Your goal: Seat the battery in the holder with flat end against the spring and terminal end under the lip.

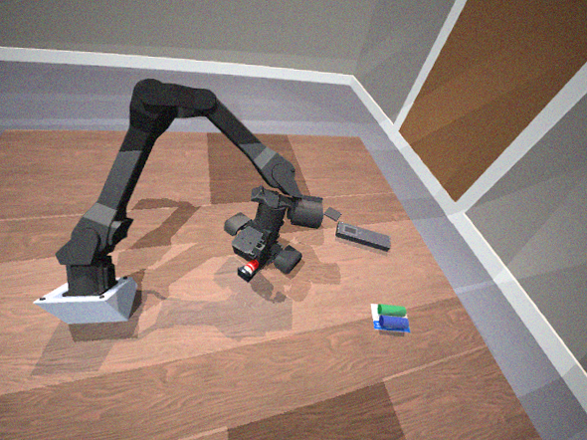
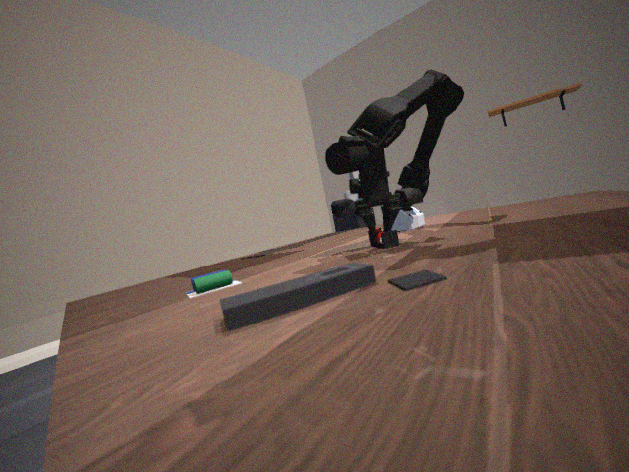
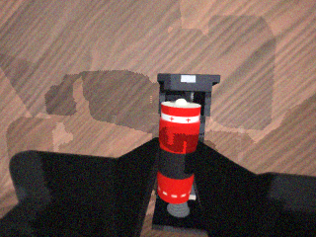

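Observation:
A red battery (image 3: pixel 179 130) (image 1: pixel 251 265) (image 2: pixel 377 234) with a black middle band is held between my gripper's fingers. My gripper (image 3: pixel 176 144) (image 1: pixel 254 257) (image 2: pixel 380 231) is shut on its black band and points down at the table. In the wrist view the battery lies in line with the black holder (image 3: pixel 188 81) (image 1: pixel 241 273) (image 2: pixel 390 238) directly under it. Its terminal end, with the plus marks and pale nub, points at the holder's far end wall. Its flat end is over the grey spring (image 3: pixel 178 210) at the near end. I cannot tell whether the battery touches the holder.
A long dark bar (image 1: pixel 363 235) (image 2: pixel 300 293) and a small flat dark plate (image 1: pixel 333 212) (image 2: pixel 416 279) lie beyond the holder. A green cylinder (image 1: pixel 392 310) (image 2: pixel 211 280) and a blue cylinder (image 1: pixel 394 322) rest on a white card. The arm's base (image 1: pixel 88 297) stands at the left.

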You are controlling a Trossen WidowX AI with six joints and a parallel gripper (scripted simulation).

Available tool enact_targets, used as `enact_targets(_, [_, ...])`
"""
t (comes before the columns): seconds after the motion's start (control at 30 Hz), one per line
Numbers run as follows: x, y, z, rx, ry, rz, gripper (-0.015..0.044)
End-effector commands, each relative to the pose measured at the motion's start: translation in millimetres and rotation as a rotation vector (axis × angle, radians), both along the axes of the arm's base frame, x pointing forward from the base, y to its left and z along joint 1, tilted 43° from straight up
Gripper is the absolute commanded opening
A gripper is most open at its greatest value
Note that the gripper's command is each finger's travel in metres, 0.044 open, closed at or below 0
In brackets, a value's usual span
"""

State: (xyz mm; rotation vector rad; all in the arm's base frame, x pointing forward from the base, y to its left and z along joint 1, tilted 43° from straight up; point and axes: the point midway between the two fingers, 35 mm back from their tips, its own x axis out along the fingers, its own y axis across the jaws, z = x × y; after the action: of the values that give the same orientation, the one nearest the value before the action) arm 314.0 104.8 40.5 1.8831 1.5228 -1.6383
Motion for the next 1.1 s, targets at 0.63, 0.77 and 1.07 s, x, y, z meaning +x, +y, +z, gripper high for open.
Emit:
enact_targets(0.63, [-0.8,4.5,0.2,0.129,-0.087,-0.062,0.0082])
enact_targets(0.77, [-1.4,4.6,0.1,0.145,-0.1,-0.072,0.0082])
enact_targets(1.07, [-2.3,4.4,-0.5,0.159,-0.112,-0.081,0.0082])
